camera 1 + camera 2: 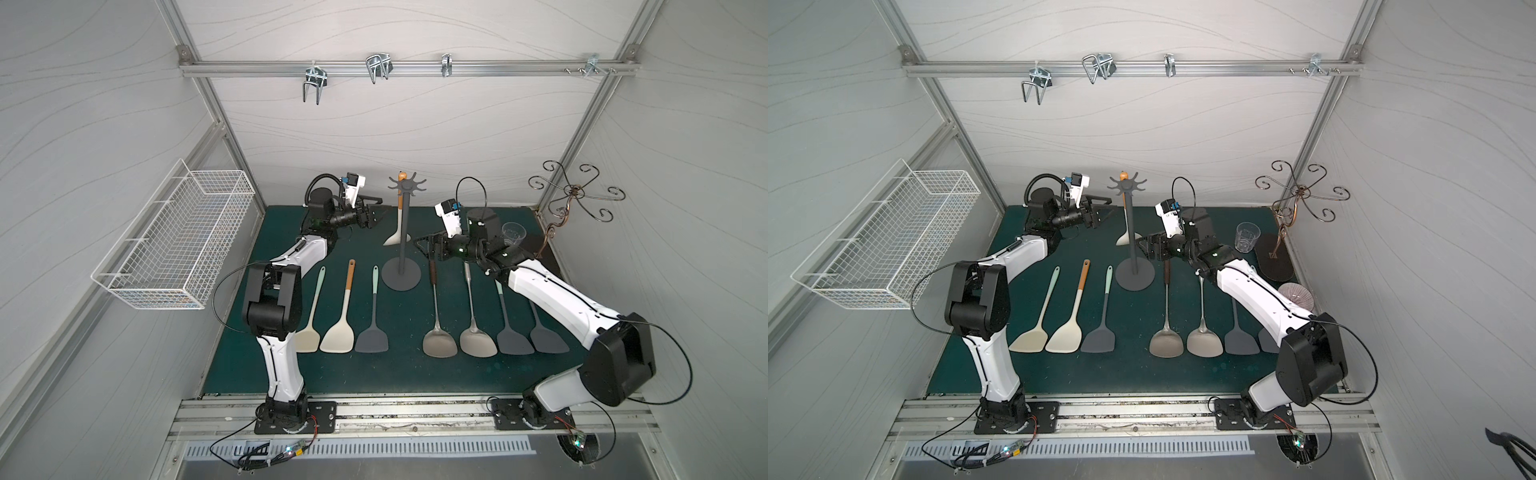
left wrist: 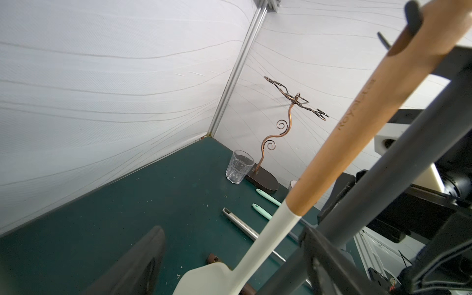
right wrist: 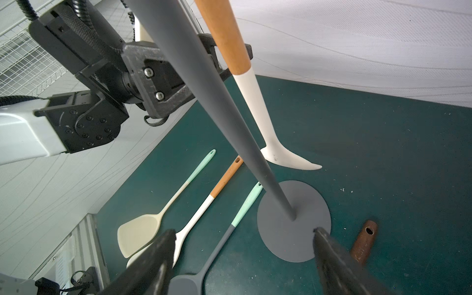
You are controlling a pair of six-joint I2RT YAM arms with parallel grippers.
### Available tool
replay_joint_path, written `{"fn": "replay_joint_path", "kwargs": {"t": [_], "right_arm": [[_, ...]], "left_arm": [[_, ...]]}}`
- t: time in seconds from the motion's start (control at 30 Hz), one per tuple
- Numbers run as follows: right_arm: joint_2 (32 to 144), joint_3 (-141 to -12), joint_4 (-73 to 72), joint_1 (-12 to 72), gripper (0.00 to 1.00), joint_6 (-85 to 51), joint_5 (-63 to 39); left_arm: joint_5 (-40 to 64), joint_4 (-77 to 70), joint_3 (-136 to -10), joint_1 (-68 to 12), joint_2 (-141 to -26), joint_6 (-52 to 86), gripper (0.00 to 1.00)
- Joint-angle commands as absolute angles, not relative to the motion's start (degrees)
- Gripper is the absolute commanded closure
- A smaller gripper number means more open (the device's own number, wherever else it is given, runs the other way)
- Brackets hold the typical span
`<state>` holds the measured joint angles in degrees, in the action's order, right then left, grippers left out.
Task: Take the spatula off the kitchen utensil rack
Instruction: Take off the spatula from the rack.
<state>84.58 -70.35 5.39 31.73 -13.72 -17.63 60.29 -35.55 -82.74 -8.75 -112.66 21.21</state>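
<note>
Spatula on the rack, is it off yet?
Not yet. Nothing is done: the spatula hangs from the kitchen utensil rack. In hand: the left pincer and right pincer sit open beside it, holding nothing. Left to do: grip it, lift it off.

Rack: dark grey, upright at mid-mat, round disc base flat, thin pole, star crown of short hooks on top. Spatula: hung from a rear hook, wooden handle up, cream-white blade down, close behind the pole, tip curving near the mat.
</note>
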Motion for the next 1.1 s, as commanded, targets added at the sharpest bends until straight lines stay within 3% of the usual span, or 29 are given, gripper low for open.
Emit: {"fn": "replay_joint_path", "kwargs": {"t": [0.0,0.17,0.73,1.07], "right_arm": [[84.08,-71.03,5.14,31.18,0.16,-14.03,-17.67],[84.01,-70.75,5.43,31.07,0.16,-14.08,-17.74],[84.36,-70.25,4.69,30.73,0.17,-14.99,-19.07],[84.34,-69.63,3.88,30.58,0.17,-15.42,-19.59]], "left_arm": [[64.01,-38.50,-86.03,-10.72,-113.33,20.31,0.12],[61.59,-28.76,-89.32,-12.57,-113.99,12.67,0.18],[61.76,-32.36,-90.94,-13.89,-115.91,17.27,0.36],[59.60,-34.09,-89.50,-14.24,-115.11,17.59,0.58]]}}
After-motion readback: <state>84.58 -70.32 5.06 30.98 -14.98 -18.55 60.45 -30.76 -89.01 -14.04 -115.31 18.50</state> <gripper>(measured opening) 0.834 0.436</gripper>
